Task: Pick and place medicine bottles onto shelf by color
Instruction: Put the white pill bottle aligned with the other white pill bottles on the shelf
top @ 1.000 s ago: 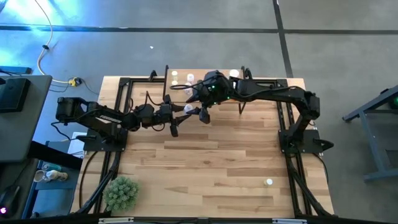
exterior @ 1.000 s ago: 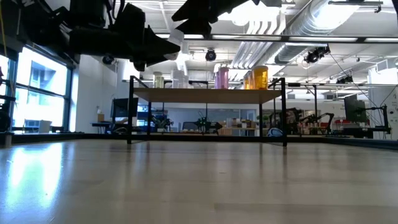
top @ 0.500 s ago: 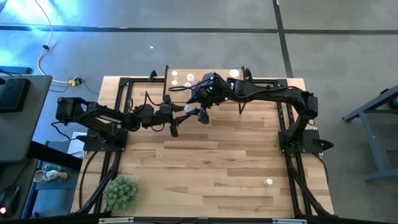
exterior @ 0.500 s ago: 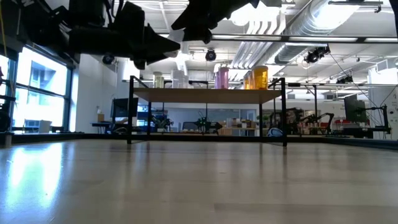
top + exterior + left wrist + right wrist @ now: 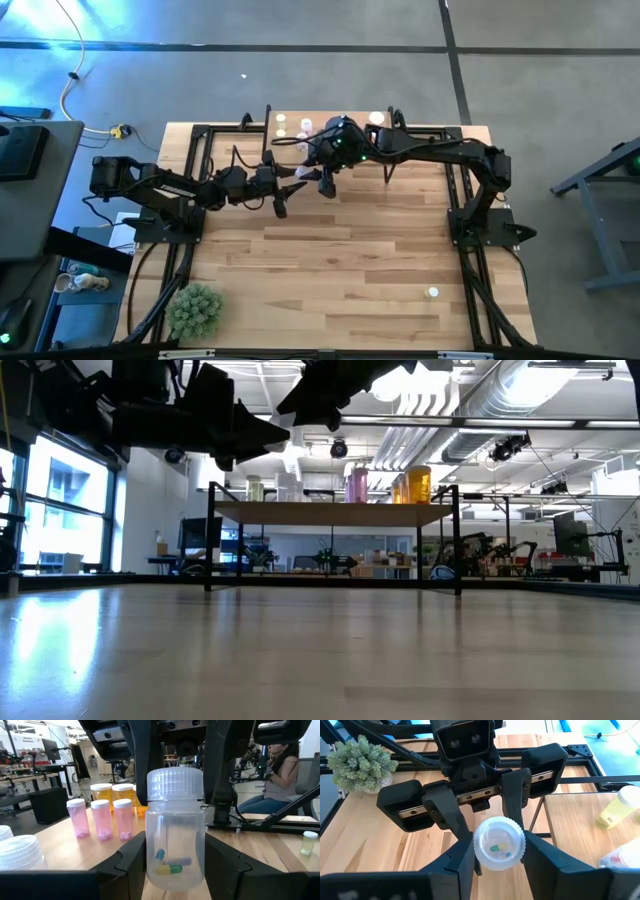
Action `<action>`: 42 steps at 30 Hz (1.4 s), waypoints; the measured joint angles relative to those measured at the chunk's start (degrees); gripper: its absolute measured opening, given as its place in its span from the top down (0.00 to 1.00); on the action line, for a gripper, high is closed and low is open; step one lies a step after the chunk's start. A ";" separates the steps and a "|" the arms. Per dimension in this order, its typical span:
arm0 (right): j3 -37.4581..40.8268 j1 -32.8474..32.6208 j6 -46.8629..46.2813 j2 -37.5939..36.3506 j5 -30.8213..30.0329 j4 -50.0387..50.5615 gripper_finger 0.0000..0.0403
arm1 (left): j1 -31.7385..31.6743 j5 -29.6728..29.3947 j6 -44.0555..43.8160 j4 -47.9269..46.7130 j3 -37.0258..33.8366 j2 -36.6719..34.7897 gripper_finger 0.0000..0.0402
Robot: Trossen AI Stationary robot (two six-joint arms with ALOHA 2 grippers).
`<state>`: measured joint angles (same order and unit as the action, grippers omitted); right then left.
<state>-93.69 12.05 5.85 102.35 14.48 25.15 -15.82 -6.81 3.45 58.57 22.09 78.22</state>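
Note:
A pale clear bottle (image 5: 175,840) with a white cap and a few capsules inside stands upright in the air between my two grippers, in front of the shelf (image 5: 335,512). My left gripper (image 5: 287,186) reaches in from the table's left and is shut on it. My right gripper (image 5: 322,179) comes down from above onto its cap (image 5: 498,844). Yellow-green, pale, pink (image 5: 357,484) and orange (image 5: 416,483) bottles stand on the shelf top. One yellow-green bottle (image 5: 432,293) stands on the table at the near right. My left gripper pinches the bottle's lower body (image 5: 150,870) between its two fingers, one on each side. The fingers come level from the table's left. The bottle stands upright in the hold, clear of the table. My right gripper has its two fingers (image 5: 462,862) against opposite sides of the white cap's rim (image 5: 480,855). The fingers come from above and point down. The bottle stays upright below them.
The spiky green plant (image 5: 195,310) stands at the table's near left corner. The pink bottles (image 5: 102,817) and orange bottles (image 5: 112,792) stand close behind the held bottle. A person (image 5: 282,765) sits in the room beyond the table.
My right gripper has moved a little down and closed on the cap of the bottle that my left gripper holds. My left gripper and the bottle have kept still.

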 joint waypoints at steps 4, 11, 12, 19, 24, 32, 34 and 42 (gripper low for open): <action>0.00 0.00 -0.04 0.00 -0.02 0.02 0.69 | -0.26 0.15 -0.96 -0.03 0.00 0.00 0.61; 0.00 -0.03 -0.02 0.00 0.07 0.10 0.69 | -0.26 0.13 -1.34 -0.40 0.00 0.00 0.55; 0.00 -0.05 -0.02 0.00 0.04 0.16 0.69 | -0.26 0.11 -1.34 -0.66 0.02 0.00 0.53; 0.00 0.04 -0.04 -0.27 -2.52 0.21 0.69 | -0.30 -2.70 -1.34 -5.26 0.02 -2.06 0.40; -2.35 0.17 0.00 -0.44 -4.50 2.35 0.69 | -0.30 -6.33 -1.13 -11.28 0.02 -6.99 0.33; -10.39 1.48 0.50 -0.55 -8.46 5.97 0.69 | -0.37 -9.55 0.19 -23.68 0.02 -16.50 0.32; -11.45 2.25 0.52 -0.51 -10.08 6.46 0.69 | -0.41 -10.49 0.19 -26.03 0.02 -18.55 0.32; -11.96 5.98 -4.12 1.11 -12.80 9.72 0.69 | -0.39 -10.60 -0.29 -32.73 0.02 -22.88 0.33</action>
<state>-105.65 18.03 1.73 103.46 1.68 34.87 -16.21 -17.41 3.16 25.84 22.11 55.33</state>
